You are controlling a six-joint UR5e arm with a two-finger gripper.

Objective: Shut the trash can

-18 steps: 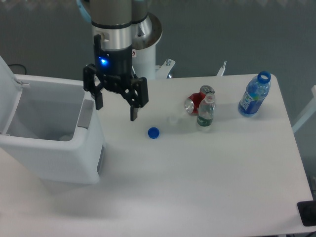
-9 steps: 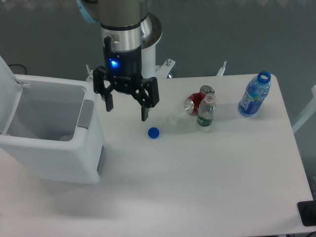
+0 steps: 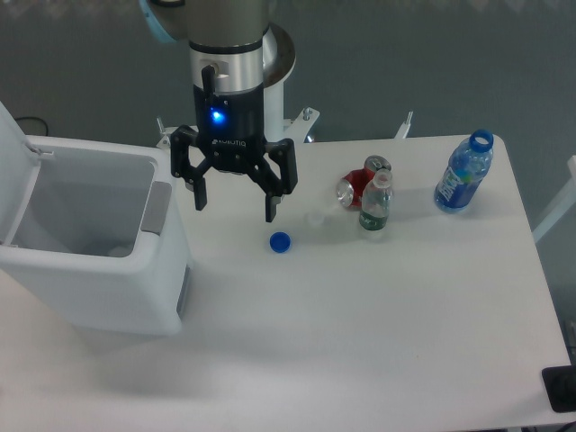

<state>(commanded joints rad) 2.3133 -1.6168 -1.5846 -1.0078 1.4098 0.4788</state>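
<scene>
The trash can (image 3: pixel 108 288) is a large white boxy bin at the table's left, open at the top. Its flat white lid (image 3: pixel 16 171) stands raised at the far left edge of the view. A grey latch tab (image 3: pixel 155 209) sits on its right rim. My gripper (image 3: pixel 236 207) hangs above the table just right of the bin, fingers spread open and pointing down, holding nothing. It is apart from the bin and the lid.
A blue bottle cap (image 3: pixel 280 241) lies just below the gripper's right finger. A red can (image 3: pixel 359 184) lies on its side and a small green-labelled bottle (image 3: pixel 374 205) stands mid-table. A blue bottle (image 3: pixel 463 173) stands at the far right. A clear cap (image 3: pixel 315 218) lies by the cans.
The gripper has shifted to the right, away from the bin's rim, and turned slightly. It stays open. Nothing on the table has moved.
</scene>
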